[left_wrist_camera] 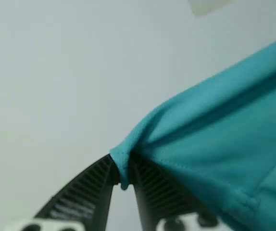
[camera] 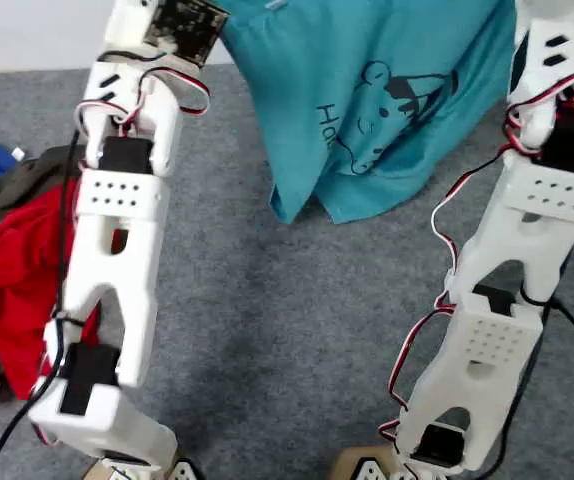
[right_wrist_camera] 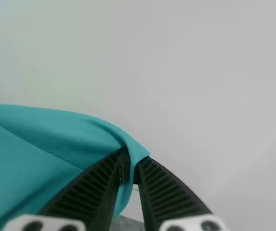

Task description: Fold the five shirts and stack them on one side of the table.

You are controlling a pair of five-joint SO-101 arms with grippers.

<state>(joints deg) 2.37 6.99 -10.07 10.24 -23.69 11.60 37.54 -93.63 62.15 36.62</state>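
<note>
While teal shirt (camera: 367, 100) hangs top middle, left gripper (left_wrist_camera: 122, 175), right gripper (right_wrist_camera: 128, 178) each pinch its edge (shirt pile (camera: 17, 270) far left); grey table (camera: 297, 330) shows below it.

A teal shirt (camera: 367, 60) hangs lifted; a red shirt (camera: 12, 270) lies crumpled.

Bright, diffuse, even light; the teal shirt (camera: 367, 90) throws a faint shadow on the table (camera: 267, 320).
</note>
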